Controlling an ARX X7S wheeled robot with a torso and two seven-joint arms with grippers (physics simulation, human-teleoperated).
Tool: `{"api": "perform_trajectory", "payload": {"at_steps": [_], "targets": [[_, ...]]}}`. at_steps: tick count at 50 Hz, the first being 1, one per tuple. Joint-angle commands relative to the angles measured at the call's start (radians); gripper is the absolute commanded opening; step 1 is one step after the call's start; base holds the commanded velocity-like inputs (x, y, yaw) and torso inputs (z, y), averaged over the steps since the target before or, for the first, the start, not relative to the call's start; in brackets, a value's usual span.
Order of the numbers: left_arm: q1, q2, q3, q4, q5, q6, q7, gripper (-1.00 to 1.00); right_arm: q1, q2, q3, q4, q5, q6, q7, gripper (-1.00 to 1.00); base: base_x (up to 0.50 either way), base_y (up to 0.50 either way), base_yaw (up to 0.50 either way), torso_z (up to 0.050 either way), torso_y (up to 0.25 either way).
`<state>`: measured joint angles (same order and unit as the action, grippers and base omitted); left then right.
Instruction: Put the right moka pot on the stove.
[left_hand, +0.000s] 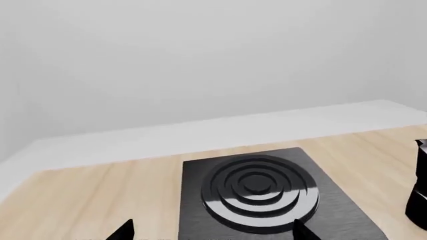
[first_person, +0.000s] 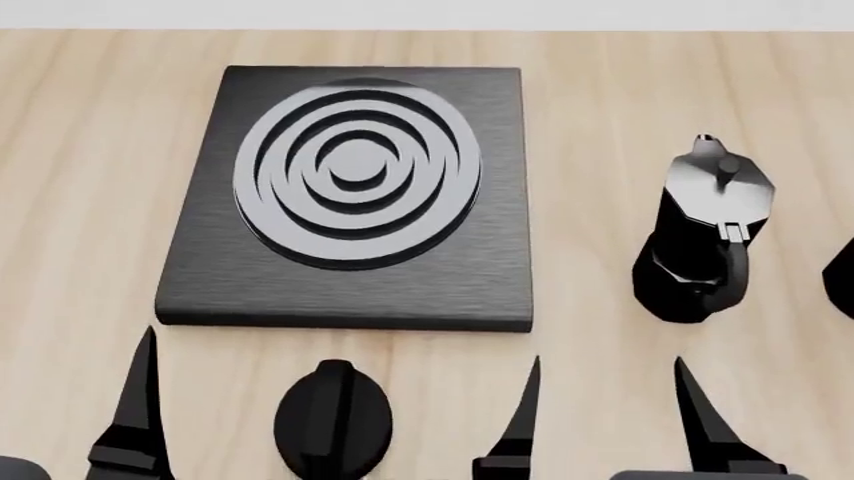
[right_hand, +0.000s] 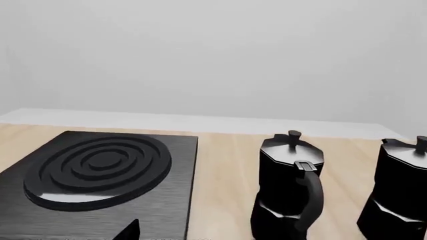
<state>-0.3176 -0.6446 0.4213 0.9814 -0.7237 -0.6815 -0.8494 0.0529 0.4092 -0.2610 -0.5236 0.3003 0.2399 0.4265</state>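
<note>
The stove lies flat on the wooden table, with its ringed burner raised in the middle. Two identical black moka pots stand to its right. The left one is in full view. The right moka pot is cut off by the head view's edge and shows better in the right wrist view. My right gripper is open and empty, short of the gap between the stove and the left pot. My left gripper is open and empty in front of the stove.
A small black round knob sits on the table in front of the stove, between my arms. A pale wall runs behind the table's far edge. One pot shows at the edge of the left wrist view.
</note>
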Motion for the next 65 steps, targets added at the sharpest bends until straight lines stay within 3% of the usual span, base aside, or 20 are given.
{"api": "perform_trajectory", "payload": {"at_steps": [1, 29, 47, 65], "targets": [[-0.002, -0.004, -0.004, -0.005, -0.017, 0.005, -0.009, 1.00, -0.003, 0.008, 0.005, 0.011, 0.004, -0.011, -0.004, 1.00, 0.00, 0.00, 0.00, 0.000, 0.000], [0.002, -0.017, 0.020, -0.001, -0.005, 0.021, -0.025, 1.00, -0.130, 0.124, 0.213, 0.043, 0.161, -0.174, -0.084, 1.00, 0.00, 0.00, 0.00, 0.000, 0.000], [-0.005, -0.028, 0.030, 0.006, -0.015, 0.022, -0.036, 1.00, -0.141, 0.219, 0.386, 0.038, 0.314, -0.149, -0.077, 1.00, 0.00, 0.00, 0.00, 0.000, 0.000], [-0.014, -0.034, 0.042, -0.001, -0.020, 0.025, -0.044, 1.00, -0.104, 0.252, 0.445, 0.158, 0.377, -0.152, -0.127, 1.00, 0.00, 0.00, 0.00, 0.000, 0.000]]}}
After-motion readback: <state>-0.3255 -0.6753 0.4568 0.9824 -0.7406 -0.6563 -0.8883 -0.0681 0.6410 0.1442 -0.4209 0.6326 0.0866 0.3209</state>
